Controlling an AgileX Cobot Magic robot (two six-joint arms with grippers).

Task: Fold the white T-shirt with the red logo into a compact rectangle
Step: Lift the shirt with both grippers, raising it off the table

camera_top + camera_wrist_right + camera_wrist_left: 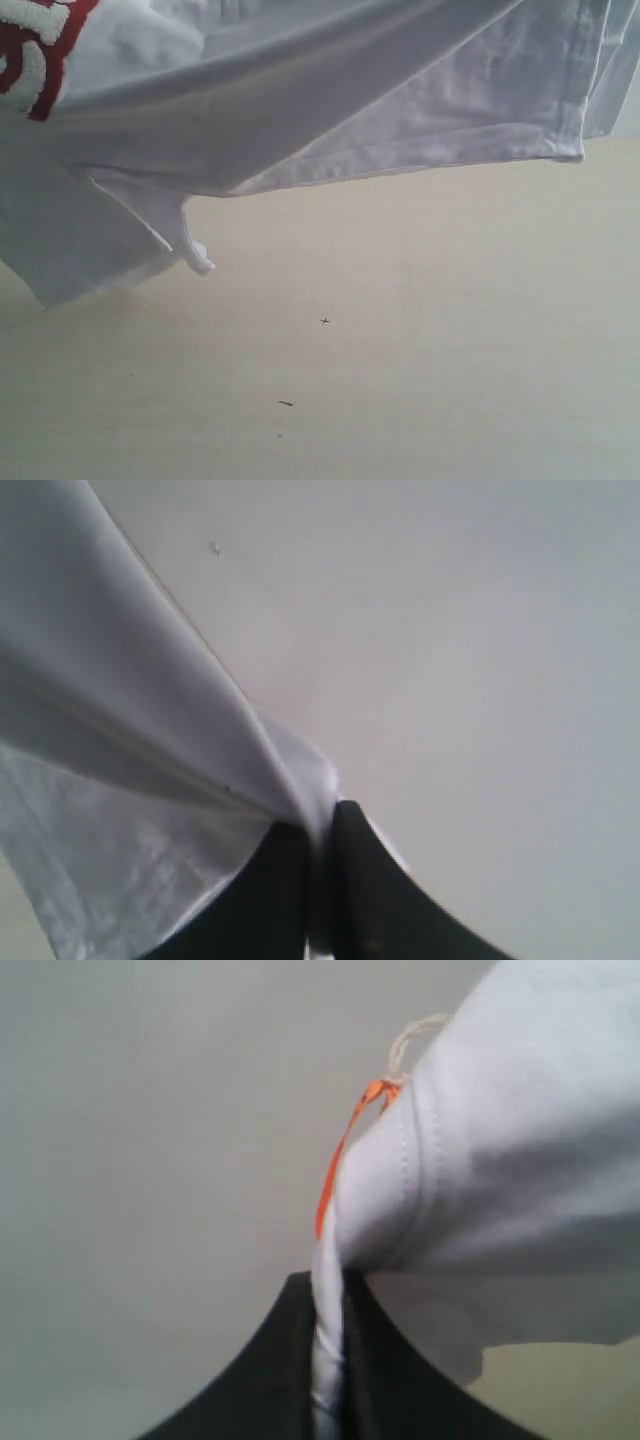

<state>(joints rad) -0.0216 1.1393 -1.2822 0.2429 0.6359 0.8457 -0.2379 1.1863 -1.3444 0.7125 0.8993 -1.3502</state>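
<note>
The white T-shirt (330,110) hangs in the air across the top of the exterior view, its hem and a sleeve drooping toward the table. Part of the red logo (35,55) shows at the upper left. Neither gripper appears in the exterior view. In the left wrist view my left gripper (327,1305) is shut on a bunched edge of the T-shirt (500,1160) near the collar, where the orange tag (335,1165) shows. In the right wrist view my right gripper (318,835) is shut on a fold of the T-shirt (120,730).
A pale wooden table (420,340) lies under the hanging cloth, with a few small dark specks (286,403) on it.
</note>
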